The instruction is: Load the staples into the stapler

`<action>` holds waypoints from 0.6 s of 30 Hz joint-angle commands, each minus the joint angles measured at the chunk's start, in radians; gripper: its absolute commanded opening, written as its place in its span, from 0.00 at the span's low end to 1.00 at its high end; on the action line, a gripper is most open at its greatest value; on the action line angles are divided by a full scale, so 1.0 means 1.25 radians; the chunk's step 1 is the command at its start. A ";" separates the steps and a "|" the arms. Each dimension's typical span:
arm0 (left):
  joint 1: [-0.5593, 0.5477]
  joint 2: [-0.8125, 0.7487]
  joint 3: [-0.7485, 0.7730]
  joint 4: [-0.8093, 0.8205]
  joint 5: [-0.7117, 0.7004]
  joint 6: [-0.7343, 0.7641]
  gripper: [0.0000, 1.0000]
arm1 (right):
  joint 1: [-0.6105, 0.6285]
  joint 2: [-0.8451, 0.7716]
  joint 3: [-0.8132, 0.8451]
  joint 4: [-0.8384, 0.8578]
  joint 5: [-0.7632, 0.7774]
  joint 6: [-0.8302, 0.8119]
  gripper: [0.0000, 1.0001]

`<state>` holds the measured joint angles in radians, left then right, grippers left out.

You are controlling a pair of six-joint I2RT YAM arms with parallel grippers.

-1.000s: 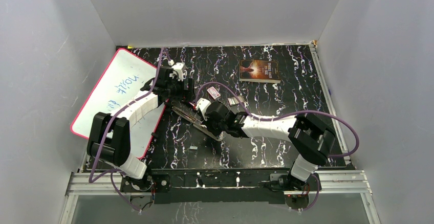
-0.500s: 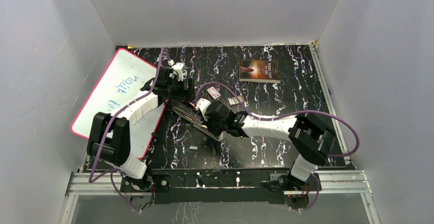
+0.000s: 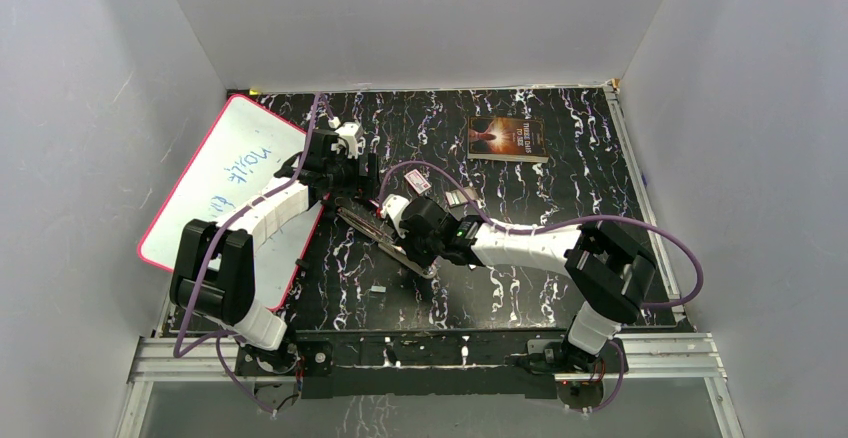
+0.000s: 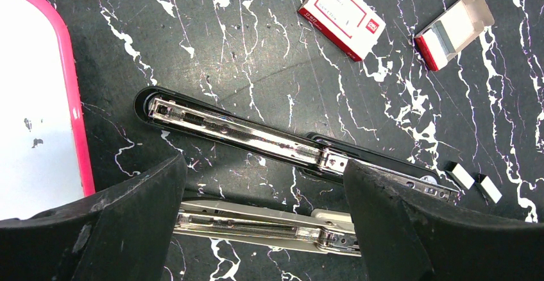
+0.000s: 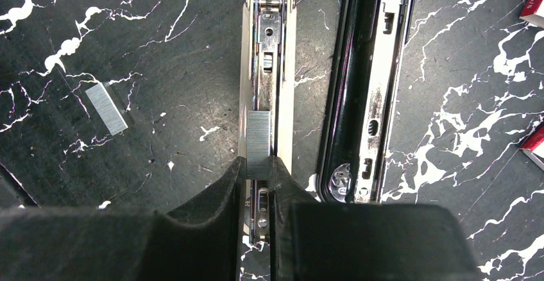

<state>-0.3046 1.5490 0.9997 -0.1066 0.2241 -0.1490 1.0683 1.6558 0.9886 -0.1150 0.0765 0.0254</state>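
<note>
Right claw (image 5: 258, 173) pinches a staple strip (image 5: 258, 141), with the stapler channel (image 5: 269, 50) directly beneath. Left claw (image 4: 263, 185) gapes wide above the opened stapler (image 4: 256, 136).

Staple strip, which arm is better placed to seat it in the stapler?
Right. The right gripper pinches a staple strip over the metal channel of the open stapler; the left gripper hangs open and empty.

The staple strip (image 5: 258, 141) disappears at its near end between the right gripper's fingertips (image 5: 224, 191). The silver stapler (image 5: 266, 37) and black stapler (image 5: 369, 101) both run off the right wrist view's top edge. The left gripper's fingers (image 4: 128, 223) cover the silver stapler's ends. From overhead the strip is too small to find, or perhaps covered, and the book (image 3: 507, 138) has the title "Three Days to See".
</note>
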 commanded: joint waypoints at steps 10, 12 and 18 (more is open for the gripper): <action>0.003 -0.003 0.025 -0.011 -0.003 0.010 0.91 | -0.008 -0.001 0.021 -0.015 -0.026 0.006 0.15; 0.003 -0.004 0.025 -0.010 -0.003 0.010 0.91 | -0.010 -0.006 0.018 -0.007 -0.028 0.010 0.18; 0.003 -0.005 0.025 -0.010 -0.003 0.010 0.92 | -0.021 -0.019 0.013 0.012 -0.045 0.026 0.25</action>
<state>-0.3046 1.5490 0.9997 -0.1066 0.2241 -0.1490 1.0527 1.6558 0.9924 -0.1230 0.0467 0.0345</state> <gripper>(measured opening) 0.913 0.237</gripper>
